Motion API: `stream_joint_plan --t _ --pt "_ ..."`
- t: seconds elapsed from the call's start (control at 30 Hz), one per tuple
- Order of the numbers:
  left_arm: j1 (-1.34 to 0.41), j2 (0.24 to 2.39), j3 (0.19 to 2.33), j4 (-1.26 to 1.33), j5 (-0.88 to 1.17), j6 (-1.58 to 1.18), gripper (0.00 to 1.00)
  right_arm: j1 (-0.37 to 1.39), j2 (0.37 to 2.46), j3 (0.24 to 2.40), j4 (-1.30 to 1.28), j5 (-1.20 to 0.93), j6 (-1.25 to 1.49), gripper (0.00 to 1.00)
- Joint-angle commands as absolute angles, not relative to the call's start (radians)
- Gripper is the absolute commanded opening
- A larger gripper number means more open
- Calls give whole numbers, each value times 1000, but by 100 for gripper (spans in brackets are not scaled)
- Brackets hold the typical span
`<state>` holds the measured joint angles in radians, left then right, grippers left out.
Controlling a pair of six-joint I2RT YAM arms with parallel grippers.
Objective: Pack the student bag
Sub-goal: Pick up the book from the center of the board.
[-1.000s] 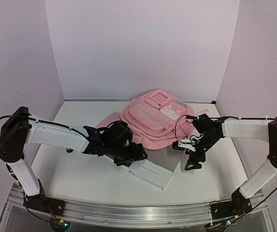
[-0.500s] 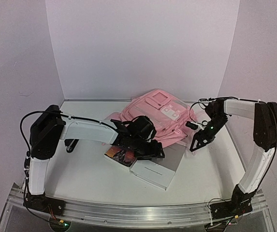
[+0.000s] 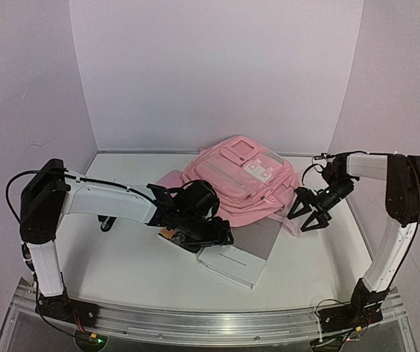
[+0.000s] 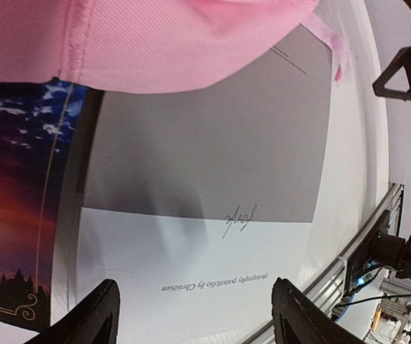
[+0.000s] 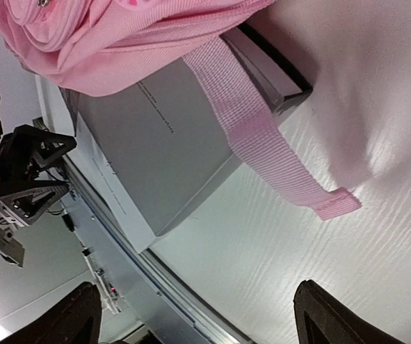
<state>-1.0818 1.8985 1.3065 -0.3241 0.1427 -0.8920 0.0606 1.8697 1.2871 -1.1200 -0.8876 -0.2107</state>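
Pink student bag (image 3: 235,180) lying flat toward the back of the white tabletop (image 3: 122,279), right of centre, front pockets facing up.

Its near edge drapes over two flat things in front of it. The larger is a grey-and-white photography portfolio (image 3: 242,253) that juts toward the arms. The smaller, just beside it on the left, is a book with a dark sunset cover (image 3: 171,236), partly under the pink fabric. A pink webbing strap (image 5: 262,136) runs off the bag across the portfolio's corner, its end resting on the tabletop. The left hand (image 3: 215,235) hangs over the portfolio's white part, fingers spread with nothing between them; whether it touches the cover cannot be told. The right hand (image 3: 305,216) is beside the bag's right edge, also spread wide and holding nothing.
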Motion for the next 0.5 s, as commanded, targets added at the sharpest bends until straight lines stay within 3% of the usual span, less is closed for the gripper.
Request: stream_joint_plan --t 0.0,0.23,0.47 --pt "-1075 1927 1339 -355 112 -910 73 66 1811 1133 -1007 -983 17 93" --pt "-1084 1999 1399 -357 143 -916 72 65 1701 932 -778 -956 175 94" --pt "-1121 2023 1485 -426 157 -863 73 66 1723 913 -739 -939 178 95"
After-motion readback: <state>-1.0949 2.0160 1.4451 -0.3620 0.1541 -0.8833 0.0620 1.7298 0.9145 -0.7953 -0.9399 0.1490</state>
